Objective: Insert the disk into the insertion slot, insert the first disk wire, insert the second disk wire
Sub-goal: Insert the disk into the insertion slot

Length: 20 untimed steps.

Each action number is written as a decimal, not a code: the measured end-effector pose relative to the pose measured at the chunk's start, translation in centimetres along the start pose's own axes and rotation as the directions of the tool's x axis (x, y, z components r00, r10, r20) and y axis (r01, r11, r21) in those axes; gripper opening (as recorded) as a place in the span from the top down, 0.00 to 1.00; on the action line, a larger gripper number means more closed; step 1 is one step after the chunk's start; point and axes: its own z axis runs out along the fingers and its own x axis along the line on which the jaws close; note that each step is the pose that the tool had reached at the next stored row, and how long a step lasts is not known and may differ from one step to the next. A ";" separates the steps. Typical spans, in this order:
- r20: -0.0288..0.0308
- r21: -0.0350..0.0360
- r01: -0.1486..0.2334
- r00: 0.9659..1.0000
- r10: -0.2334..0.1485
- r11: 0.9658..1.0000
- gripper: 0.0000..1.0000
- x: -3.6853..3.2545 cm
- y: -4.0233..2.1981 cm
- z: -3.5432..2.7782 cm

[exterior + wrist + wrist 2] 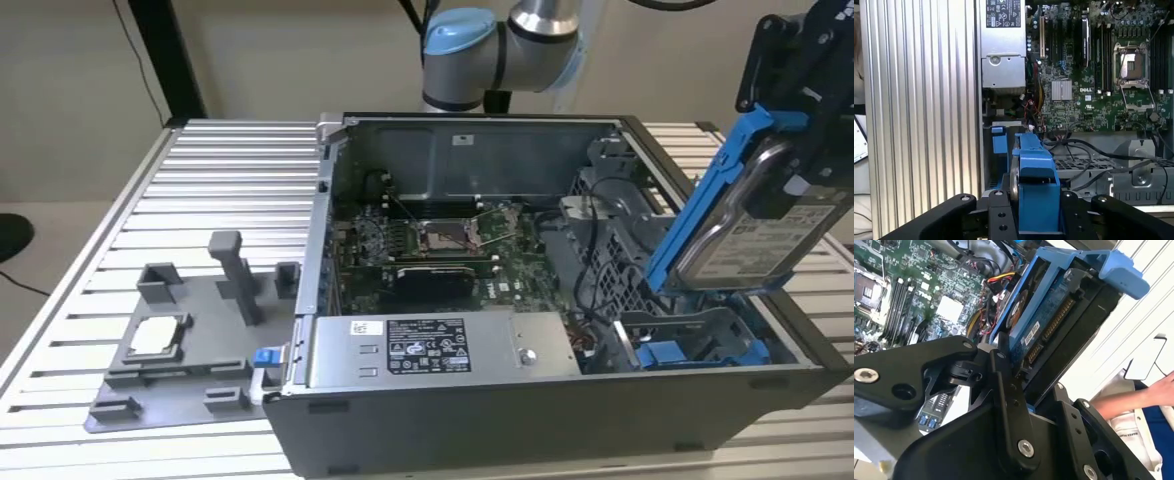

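Right now I'm holding the disk (745, 228) in its blue carrier with the gripper (1036, 212), jaws clamped on its sides, its long axis about upright and its lower end hanging just over the insertion slot (694, 338) in the case's (534, 425) near corner on the exterior view's right.

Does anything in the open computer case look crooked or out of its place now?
Yes. The disk, in its blue carrier, hangs about upright with its lower end at the insertion slot. It is held by the gripper and not seated. The processor socket also appears open.
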 end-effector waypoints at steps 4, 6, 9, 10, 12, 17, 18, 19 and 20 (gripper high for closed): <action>0.000 0.000 -0.001 1.000 0.001 1.000 1.00 0.01 0.01 0.14; 0.000 0.000 -0.001 1.000 0.001 1.000 1.00 0.01 0.01 0.14; 0.000 0.000 -0.001 1.000 0.001 1.000 1.00 0.01 0.01 0.16; 0.000 0.000 -0.001 1.000 0.001 1.000 1.00 0.00 0.00 0.20; 0.000 0.000 -0.001 1.000 0.001 1.000 1.00 0.00 0.00 0.29; 0.000 0.000 -0.001 1.000 0.001 1.000 1.00 0.01 -0.02 0.70; 0.000 0.000 -0.001 1.000 0.001 1.000 1.00 0.01 -0.02 0.81; 0.000 0.000 -0.001 1.000 0.001 1.000 1.00 0.01 -0.03 0.93; 0.000 0.000 -0.001 1.000 0.001 1.000 1.00 0.01 -0.03 1.05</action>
